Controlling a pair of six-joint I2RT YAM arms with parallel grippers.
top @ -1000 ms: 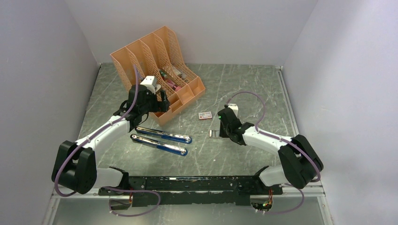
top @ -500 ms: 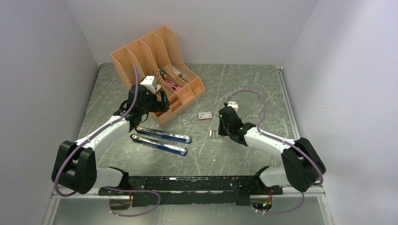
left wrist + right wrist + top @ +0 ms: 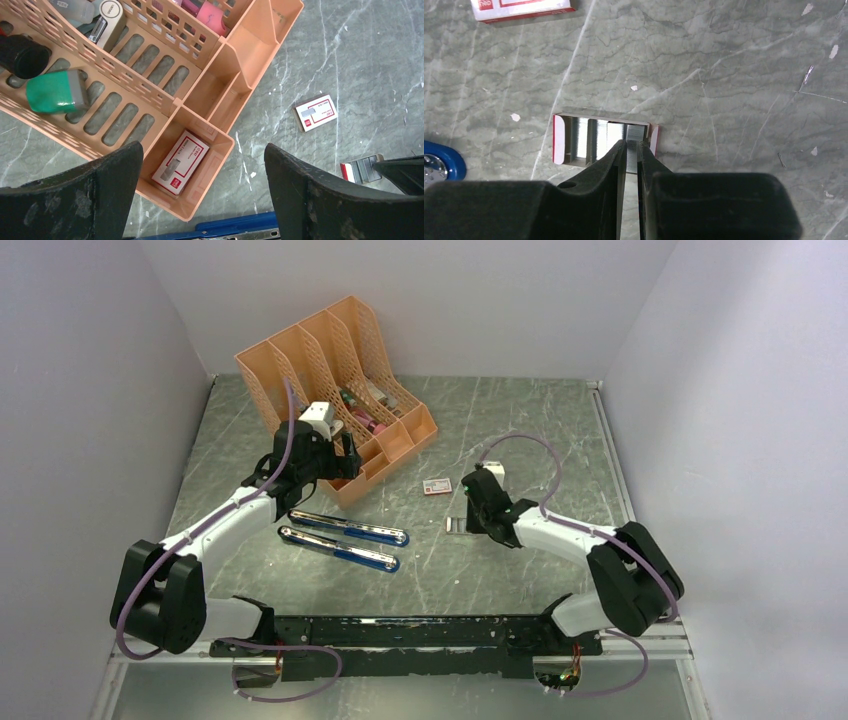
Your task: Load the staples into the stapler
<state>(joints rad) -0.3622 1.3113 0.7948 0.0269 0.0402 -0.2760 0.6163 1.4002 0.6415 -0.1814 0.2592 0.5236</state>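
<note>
The staples (image 3: pixel 455 525) lie right of the stapler (image 3: pixel 350 528) — box (image 3: pixel 435 486) and organizer (image 3: pixel 290 360) behind.

Quick tally from my remote seat. Two pincers: left pincer (image 3: pixel 202 152), right pincer (image 3: pixel 631 147). One orange rack (image 3: pixel 300 360), upper left of the top view. One stapler (image 3: pixel 345 528), lying as two long blue-and-chrome bars. Two closed white-and-red boxes: loose box (image 3: pixel 435 486) on the worktop (image 3: pixel 520 420), pocketed box (image 3: pixel 180 161) in a front compartment of the rack. One open tray (image 3: pixel 558 139) of staples (image 3: pixel 596 140): I see about four strips, exact count unclear. Inside the rack I count one green-capped item (image 3: pixel 55 92), one black cylinder (image 3: pixel 22 55), one pink item (image 3: pixel 212 12).
</note>
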